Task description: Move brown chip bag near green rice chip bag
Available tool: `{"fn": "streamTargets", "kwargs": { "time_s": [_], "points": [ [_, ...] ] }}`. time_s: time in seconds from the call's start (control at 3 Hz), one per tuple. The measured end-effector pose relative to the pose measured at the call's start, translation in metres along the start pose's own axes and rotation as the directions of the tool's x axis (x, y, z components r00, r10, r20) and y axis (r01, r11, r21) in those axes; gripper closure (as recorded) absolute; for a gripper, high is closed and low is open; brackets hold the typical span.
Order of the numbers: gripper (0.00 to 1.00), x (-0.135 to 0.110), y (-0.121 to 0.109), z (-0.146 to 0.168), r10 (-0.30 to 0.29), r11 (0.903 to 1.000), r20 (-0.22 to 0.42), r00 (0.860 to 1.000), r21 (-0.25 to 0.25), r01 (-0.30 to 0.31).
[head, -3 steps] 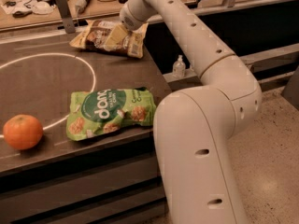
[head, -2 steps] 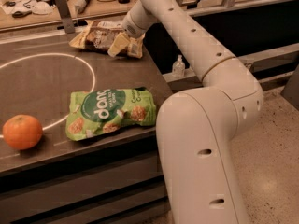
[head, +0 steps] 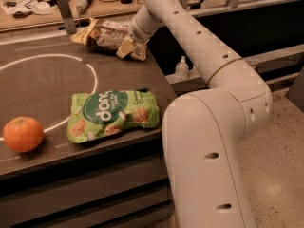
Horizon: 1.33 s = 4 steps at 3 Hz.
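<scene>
The tool [head: 134, 41] sits at the far right of the bench [head: 33, 87], pressed down onto the right end of the brown chip bag [head: 100, 34]. The bag's tan edge bunches up around its tip. Whether it is wide, narrow or clamped on the bag I cannot tell, because the wrist hides the tip.

The brown chip bag lies flat along the far edge of the bench, stretching left from the tool. The green rice chip bag [head: 111, 114] lies at the near edge, well apart from it. An orange [head: 23, 134] rests at the near left, and a painted white arc [head: 93, 82] curves between the two bags.

The step in hand looks like the pickup. The next move probably calls for a firm hold on the crinkly end. Then the bag needs a lift or drag toward the near side and a set-down beside the green bag, without pushing it off the edge.

Compared with a second ago, the wrist has come slightly nearer and lower. The bag's right end has shifted with it, while the green bag and orange have not moved.
</scene>
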State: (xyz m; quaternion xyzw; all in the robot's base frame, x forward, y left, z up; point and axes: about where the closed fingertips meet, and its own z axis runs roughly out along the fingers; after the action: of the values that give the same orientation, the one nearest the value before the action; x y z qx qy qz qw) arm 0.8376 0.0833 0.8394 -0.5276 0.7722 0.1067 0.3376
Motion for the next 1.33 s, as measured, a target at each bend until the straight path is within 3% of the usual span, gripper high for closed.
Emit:
{"fn": "streamTargets", "kwargs": {
  "time_s": [0.33, 0.67, 1.33],
  "points": [
    [0.88, -0.001, 0.000, -0.002, 0.000, 1.0000, 0.000, 1.000, 0.000, 0.000],
    [1.00, -0.016, 0.003, -0.044, -0.061, 0.9981, 0.030, 0.998, 0.010, 0.060],
    [1.00, -0.046, 0.019, -0.120, -0.164, 0.9865, 0.110, 0.980, 0.022, 0.163]
  ]
}}
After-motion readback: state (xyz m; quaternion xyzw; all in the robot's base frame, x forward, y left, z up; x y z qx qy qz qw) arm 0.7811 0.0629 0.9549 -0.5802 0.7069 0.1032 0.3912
